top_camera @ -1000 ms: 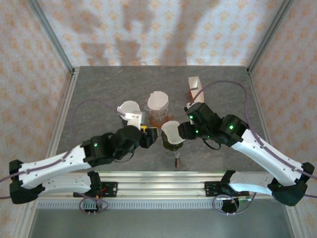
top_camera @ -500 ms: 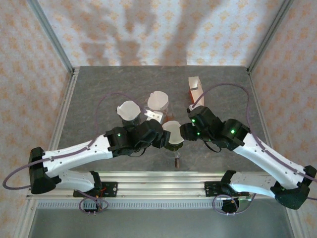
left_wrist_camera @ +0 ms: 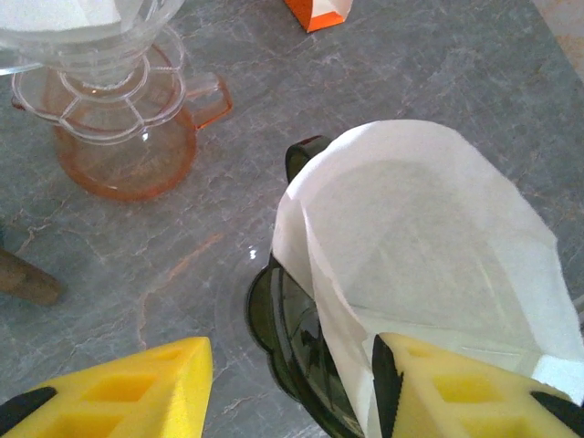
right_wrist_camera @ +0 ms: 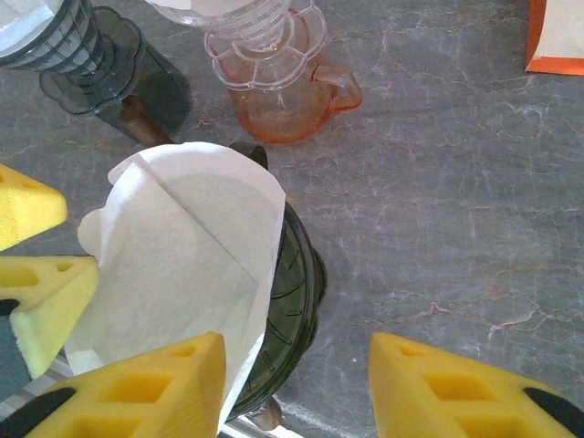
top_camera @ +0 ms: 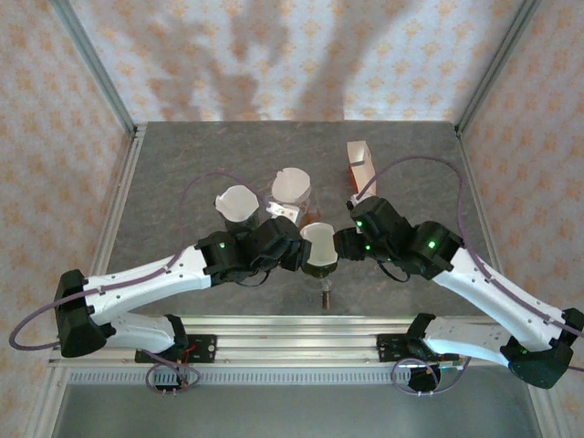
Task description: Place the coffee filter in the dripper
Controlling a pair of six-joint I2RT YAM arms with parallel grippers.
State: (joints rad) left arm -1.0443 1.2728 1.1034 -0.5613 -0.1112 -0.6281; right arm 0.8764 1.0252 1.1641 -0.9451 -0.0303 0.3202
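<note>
A pink glass dripper (left_wrist_camera: 123,151) crowds behind the dark dripper (right_wrist_camera: 297,283); bare table (right_wrist_camera: 456,210) lies open toward the orange box (right_wrist_camera: 557,36).

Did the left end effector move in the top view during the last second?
Yes. The left end effector has moved right, toward the dark dripper, and is now close beside the coffee filter in it.

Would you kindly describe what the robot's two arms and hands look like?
The left arm and right arm have white links, black joints, small green lights and a looping purple cable each. The left hand and right hand each carry two blocky yellow fingers with square recesses.
</note>
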